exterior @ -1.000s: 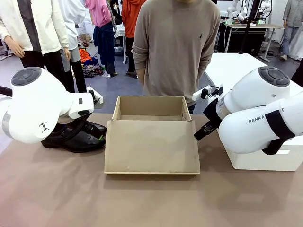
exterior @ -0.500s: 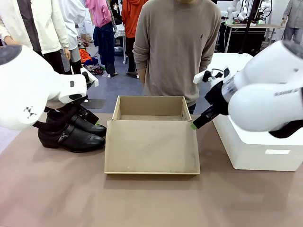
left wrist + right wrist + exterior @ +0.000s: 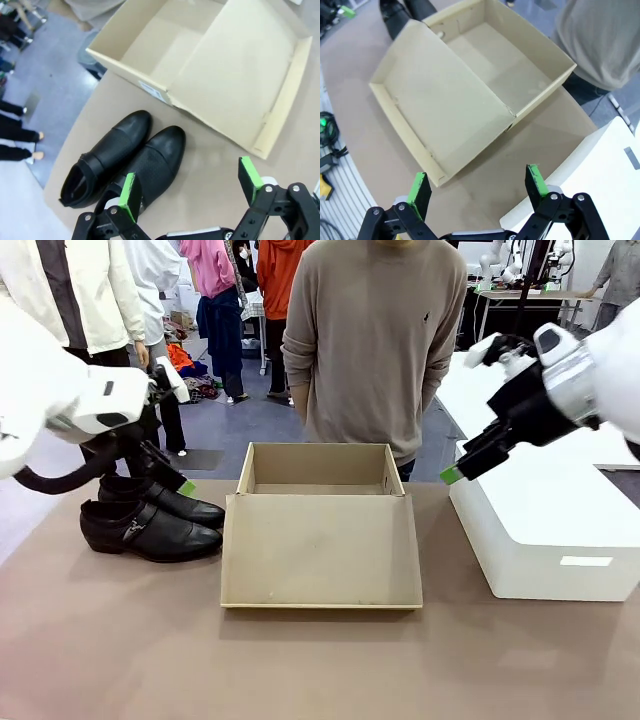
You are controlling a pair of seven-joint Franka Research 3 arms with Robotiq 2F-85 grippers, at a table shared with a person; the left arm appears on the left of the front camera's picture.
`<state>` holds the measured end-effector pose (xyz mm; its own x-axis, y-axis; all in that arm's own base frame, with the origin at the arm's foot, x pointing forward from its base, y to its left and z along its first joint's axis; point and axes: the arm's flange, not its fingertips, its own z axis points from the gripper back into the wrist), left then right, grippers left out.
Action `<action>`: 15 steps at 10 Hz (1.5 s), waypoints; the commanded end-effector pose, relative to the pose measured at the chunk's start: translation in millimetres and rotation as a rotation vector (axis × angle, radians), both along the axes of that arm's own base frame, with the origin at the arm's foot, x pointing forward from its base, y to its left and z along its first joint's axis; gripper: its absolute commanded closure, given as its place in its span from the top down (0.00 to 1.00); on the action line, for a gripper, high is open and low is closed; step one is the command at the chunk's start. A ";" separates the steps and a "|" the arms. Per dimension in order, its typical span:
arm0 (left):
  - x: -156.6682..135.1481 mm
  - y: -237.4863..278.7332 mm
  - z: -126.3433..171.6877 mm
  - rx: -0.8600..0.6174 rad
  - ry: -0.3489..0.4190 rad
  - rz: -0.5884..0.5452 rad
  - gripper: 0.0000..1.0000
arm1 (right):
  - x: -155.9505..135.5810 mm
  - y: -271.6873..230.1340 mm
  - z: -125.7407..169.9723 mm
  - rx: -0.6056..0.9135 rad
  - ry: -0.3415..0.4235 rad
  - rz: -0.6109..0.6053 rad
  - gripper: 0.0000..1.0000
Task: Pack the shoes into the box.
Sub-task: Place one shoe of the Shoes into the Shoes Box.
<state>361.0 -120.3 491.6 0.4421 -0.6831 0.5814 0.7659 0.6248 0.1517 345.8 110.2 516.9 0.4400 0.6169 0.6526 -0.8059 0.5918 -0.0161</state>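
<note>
The shoes [image 3: 150,526], a glossy black pair with side straps, stand side by side on the table left of the box [image 3: 318,472]. This tan box is open and bare inside, its lid [image 3: 320,552] lying flat toward me. My left gripper [image 3: 172,478] hovers open well above the shoes; its wrist view looks down on the shoes [image 3: 131,161] and the box [image 3: 200,75] past the open left gripper [image 3: 190,184]. My right gripper [image 3: 462,468] hangs open right of the box, above the table. Left of the open right gripper [image 3: 477,184] lies the box [image 3: 492,75].
A bigger white box [image 3: 545,540] stands at the table's right side, close under the right gripper. A person [image 3: 372,340] in a beige sweater stands right behind the tan box. Bare brown table lies in front of the lid.
Both arms have risen and drawn outward. The left gripper lifted from the shoes, which now show in full. The right gripper moved up and right, away from the box's right corner.
</note>
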 end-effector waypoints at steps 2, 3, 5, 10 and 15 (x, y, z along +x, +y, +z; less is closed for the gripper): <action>4.0 29.7 16.0 -0.060 0.038 -0.092 1.00 | -7.8 -37.6 11.8 0.111 -0.018 0.145 1.00; 3.2 31.8 22.1 -0.073 0.041 -0.121 1.00 | -9.7 -47.4 13.2 0.141 -0.032 0.204 1.00; 1.8 26.7 37.4 -0.067 0.053 -0.132 1.00 | -6.2 -63.3 8.6 0.171 -0.050 0.226 1.00; -4.4 19.7 45.8 -0.047 0.045 -0.126 1.00 | -11.6 -64.9 8.6 0.168 -0.040 0.201 1.00; -4.4 19.7 45.8 -0.047 0.045 -0.126 1.00 | -11.6 -64.9 8.6 0.168 -0.040 0.201 1.00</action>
<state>356.1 -102.8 538.3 0.3943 -0.7073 0.5867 0.8339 0.5436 0.0950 329.5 46.8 526.2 0.3227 0.5773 0.7501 -0.8953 0.4432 0.0440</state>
